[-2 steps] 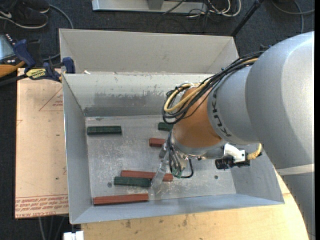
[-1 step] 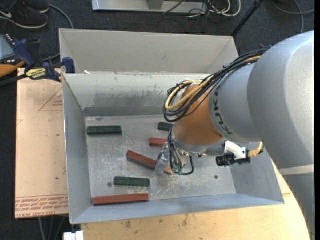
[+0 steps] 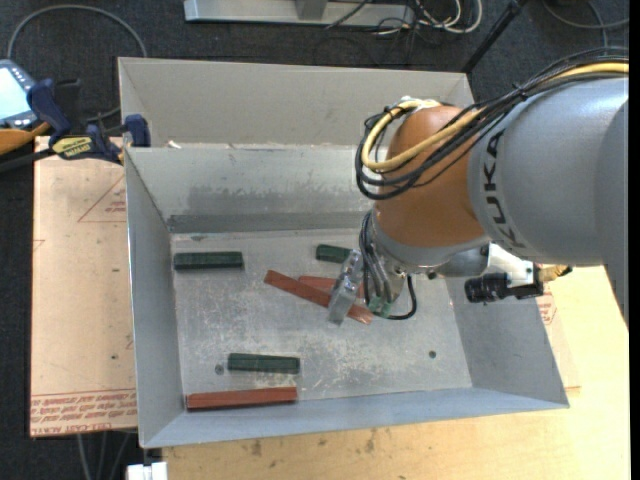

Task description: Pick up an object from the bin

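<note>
Several flat bars lie in the grey bin (image 3: 150, 268). The gripper (image 3: 345, 306) sits low over the right end of two crossed red-brown bars (image 3: 298, 286); how wide its jaws stand cannot be told. Just behind the jaws lies a short green bar (image 3: 331, 254). Well off to their left lies a long green bar (image 3: 208, 261).

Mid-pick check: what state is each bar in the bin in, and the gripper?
central red-brown bar: lying flat, slanted, right end showing just past the gripper's finger.
short green bar: flat, behind the gripper.
left green bar: flat, apart.
front green bar: flat, untouched.
front red-brown bar: flat by the front wall.
gripper: low over the central red-brown bar's right end.
</note>
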Robot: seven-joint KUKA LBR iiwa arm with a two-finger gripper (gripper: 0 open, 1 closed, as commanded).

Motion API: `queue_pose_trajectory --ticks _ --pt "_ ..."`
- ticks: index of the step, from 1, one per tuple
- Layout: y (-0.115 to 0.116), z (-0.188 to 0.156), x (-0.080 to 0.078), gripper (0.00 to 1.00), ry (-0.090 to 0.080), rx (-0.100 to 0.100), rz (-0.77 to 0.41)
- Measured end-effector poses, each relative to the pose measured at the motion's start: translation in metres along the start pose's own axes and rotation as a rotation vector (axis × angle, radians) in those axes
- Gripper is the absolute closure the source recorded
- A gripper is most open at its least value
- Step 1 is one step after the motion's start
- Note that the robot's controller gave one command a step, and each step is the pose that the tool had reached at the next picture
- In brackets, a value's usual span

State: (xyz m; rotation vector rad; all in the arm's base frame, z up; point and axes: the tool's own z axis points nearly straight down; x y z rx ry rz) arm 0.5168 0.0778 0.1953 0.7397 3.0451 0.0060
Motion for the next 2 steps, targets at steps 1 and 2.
queue_pose_trajectory --ticks 1,2 --pt "0.022 0.038 -0.052 1.00 0.004 0.004 0.023" --pt "0.086 -0.054 -0.070 1.00 -0.002 -0.004 0.041"
